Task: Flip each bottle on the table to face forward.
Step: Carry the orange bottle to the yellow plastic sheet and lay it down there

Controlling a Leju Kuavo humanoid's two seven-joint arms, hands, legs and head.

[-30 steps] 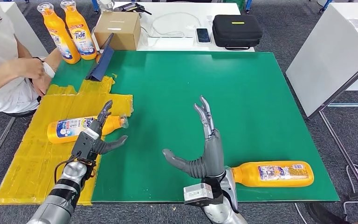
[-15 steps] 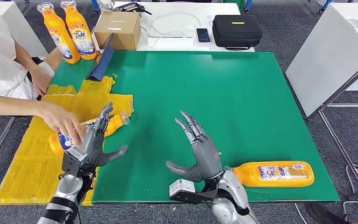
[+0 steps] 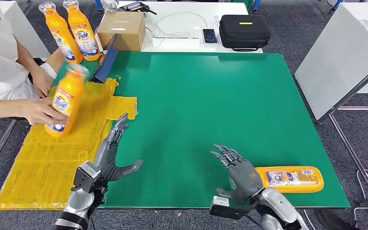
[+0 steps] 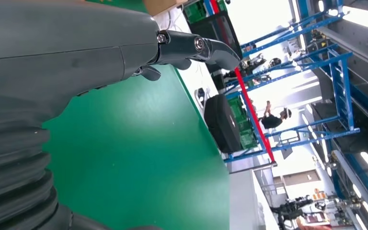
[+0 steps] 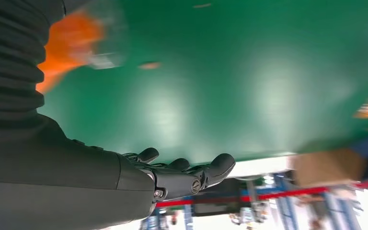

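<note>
Bottle (image 3: 292, 178) lies on its side at five o'clock on the green worktop (image 3: 211, 96), its neck below the right hand (image 3: 242, 175), whose fingers are spread, empty. Left hand (image 3: 108, 160), fingers open, hovers at seven o'clock. A person's hand (image 3: 40, 111) lifts another bottle (image 3: 66, 100) at nine o'clock; two bottles (image 3: 72, 31) stand at eleven.

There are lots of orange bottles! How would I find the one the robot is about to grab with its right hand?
Look at the big green mat and go to its near edge, at the corner on the robot's right. An orange bottle lies there on its side, right next to the robot's right hand. It's the only bottle lying flat: two others stand upright at the far left, and a person holds one.
</note>
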